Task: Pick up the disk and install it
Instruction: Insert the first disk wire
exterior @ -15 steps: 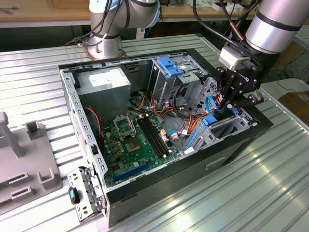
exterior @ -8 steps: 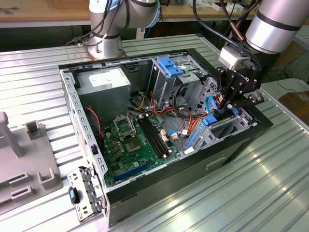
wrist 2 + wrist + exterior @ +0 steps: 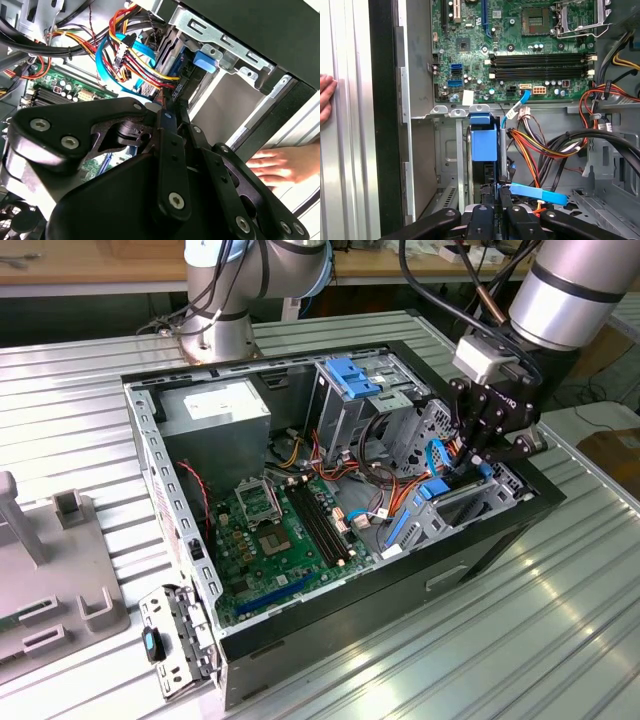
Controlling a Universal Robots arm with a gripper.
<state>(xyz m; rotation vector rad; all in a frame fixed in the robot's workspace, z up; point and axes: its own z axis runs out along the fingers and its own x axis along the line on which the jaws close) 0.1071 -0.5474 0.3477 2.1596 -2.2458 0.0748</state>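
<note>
The disk (image 3: 484, 144), a thin drive in a blue plastic carrier, stands on edge in the metal drive bay (image 3: 447, 150) at the front corner of the open computer case (image 3: 330, 625). In the exterior view the disk (image 3: 441, 491) sits low in the case toward the exterior view's right, under my gripper (image 3: 478, 462). My gripper (image 3: 492, 194) is shut on the disk's upper edge, its black fingers (image 3: 480, 217) close together. In the second wrist view the gripper (image 3: 167, 104) pinches the disk's edge (image 3: 172, 75) beside the carrier's blue tab (image 3: 205, 59).
Bundled red, yellow and orange cables (image 3: 535, 145) and a blue flat cable (image 3: 535, 192) crowd the bay. The green motherboard (image 3: 270, 530), a grey metal box (image 3: 215, 415) and a tall cage with a blue top (image 3: 350, 385) fill the case. A person's hand (image 3: 285, 165) rests outside the case wall.
</note>
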